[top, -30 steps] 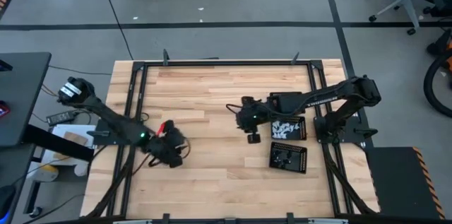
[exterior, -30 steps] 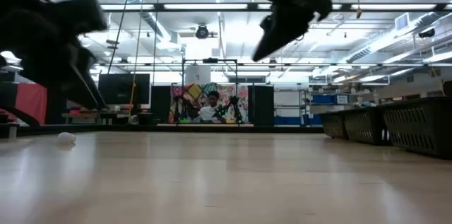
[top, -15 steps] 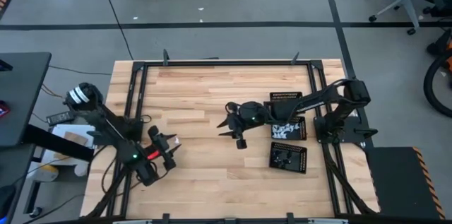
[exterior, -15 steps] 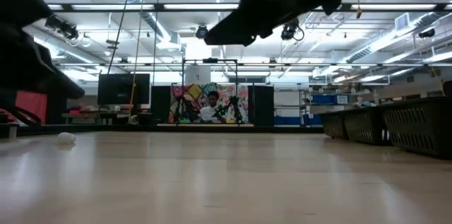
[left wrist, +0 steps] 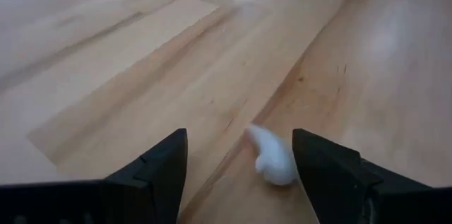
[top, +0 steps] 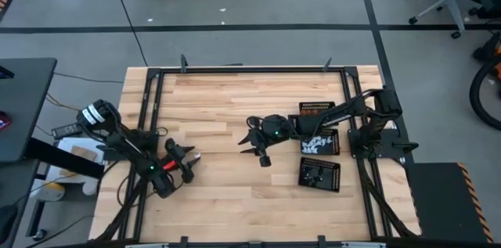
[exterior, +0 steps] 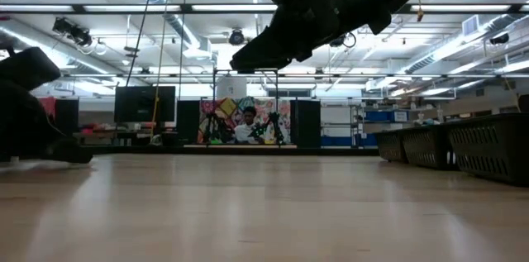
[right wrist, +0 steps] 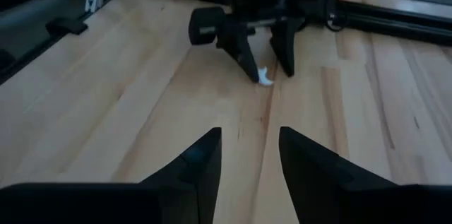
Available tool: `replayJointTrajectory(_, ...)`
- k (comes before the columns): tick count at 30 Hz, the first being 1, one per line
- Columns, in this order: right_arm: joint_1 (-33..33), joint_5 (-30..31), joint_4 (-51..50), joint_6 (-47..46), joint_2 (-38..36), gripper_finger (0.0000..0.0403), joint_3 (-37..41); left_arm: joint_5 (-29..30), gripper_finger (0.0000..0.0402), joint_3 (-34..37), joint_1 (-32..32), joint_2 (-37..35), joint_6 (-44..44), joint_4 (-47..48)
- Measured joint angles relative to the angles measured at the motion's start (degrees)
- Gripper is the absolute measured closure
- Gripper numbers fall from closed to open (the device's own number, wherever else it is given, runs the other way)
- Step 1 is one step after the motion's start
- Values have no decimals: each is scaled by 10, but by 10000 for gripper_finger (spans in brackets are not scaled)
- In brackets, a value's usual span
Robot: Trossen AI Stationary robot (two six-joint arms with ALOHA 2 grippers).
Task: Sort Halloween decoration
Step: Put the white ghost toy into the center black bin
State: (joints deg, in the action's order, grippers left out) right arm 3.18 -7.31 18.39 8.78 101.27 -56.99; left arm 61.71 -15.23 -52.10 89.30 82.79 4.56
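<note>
High view: left gripper (top: 190, 162) sits low at the table's (top: 235, 99) left side, about midway between the front and back edges, fingers spread wide. A small white ghost-like piece (left wrist: 272, 157) lies on the wood between the two fingers, closer to one of them, not gripped; left wrist view shows it flat on the boards with bare wood either side. Right wrist view shows the same white piece (right wrist: 264, 77) between the other arm's open fingers, well across the table.

Right gripper (top: 245, 142) hangs above the table's middle, pointing toward the left arm, jaws partly apart with nothing between them; only bare wood shows in the gap.

Three black perforated trays (top: 318, 140) sit at the right side by the right arm's base: the middle one holds a cluster of white pieces (top: 313, 141), the front tray (top: 319, 174) holds a few tiny pieces, colours too small to tell, the rear tray (top: 316, 108) is partly hidden by the arm.

Low view: right arm dark overhead, left arm at the picture's left edge; a person (exterior: 245, 126) sits far back in the room.
</note>
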Motion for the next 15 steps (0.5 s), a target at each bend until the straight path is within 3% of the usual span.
replayJointTrajectory(5, -1, 0, 0, 2, 0, 255, 0, -12, 163, 38, 0, 0, -51, -99)
replayJointTrajectory(15, -1, 0, -1, 4, 0, 255, 0, -34, 241, 40, 3, -1, -102, -111)
